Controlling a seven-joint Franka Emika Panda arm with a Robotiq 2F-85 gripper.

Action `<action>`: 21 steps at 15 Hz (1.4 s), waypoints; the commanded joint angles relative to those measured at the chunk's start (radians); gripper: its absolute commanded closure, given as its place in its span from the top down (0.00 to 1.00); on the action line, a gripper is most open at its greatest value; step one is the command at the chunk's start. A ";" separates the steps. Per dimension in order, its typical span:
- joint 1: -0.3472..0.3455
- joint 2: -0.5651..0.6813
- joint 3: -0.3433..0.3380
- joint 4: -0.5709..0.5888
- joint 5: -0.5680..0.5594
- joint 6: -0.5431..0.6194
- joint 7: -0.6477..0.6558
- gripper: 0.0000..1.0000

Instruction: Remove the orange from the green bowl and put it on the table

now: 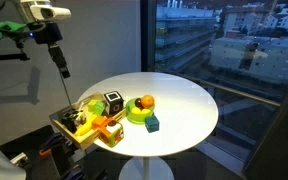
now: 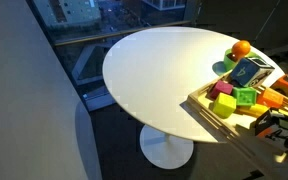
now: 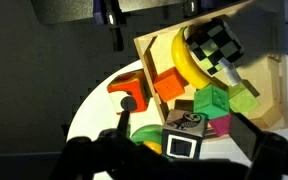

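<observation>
The orange (image 1: 145,102) sits in the green bowl (image 1: 136,115) near the middle of the white round table (image 1: 184,100). Both also show in an exterior view, the orange (image 2: 241,47) above the bowl's rim (image 2: 222,68). In the wrist view only a sliver of the bowl (image 3: 144,131) and the orange (image 3: 152,146) shows behind a black-and-white cube (image 3: 181,143). My gripper (image 1: 63,68) hangs high above the table's edge, well apart from the bowl. In the wrist view its dark fingers (image 3: 179,162) stand wide apart and hold nothing.
A wooden tray (image 1: 72,127) of coloured toy blocks overhangs the table edge next to the bowl; it also shows in an exterior view (image 2: 209,108). A dark teal cube (image 1: 152,124) lies beside the bowl. A window wall stands behind the table.
</observation>
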 commanded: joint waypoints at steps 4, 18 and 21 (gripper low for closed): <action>0.002 0.001 -0.002 0.002 -0.002 -0.002 0.001 1.00; 0.000 0.208 -0.015 0.180 0.040 0.010 0.010 1.00; 0.005 0.273 -0.016 0.236 0.045 0.016 0.009 1.00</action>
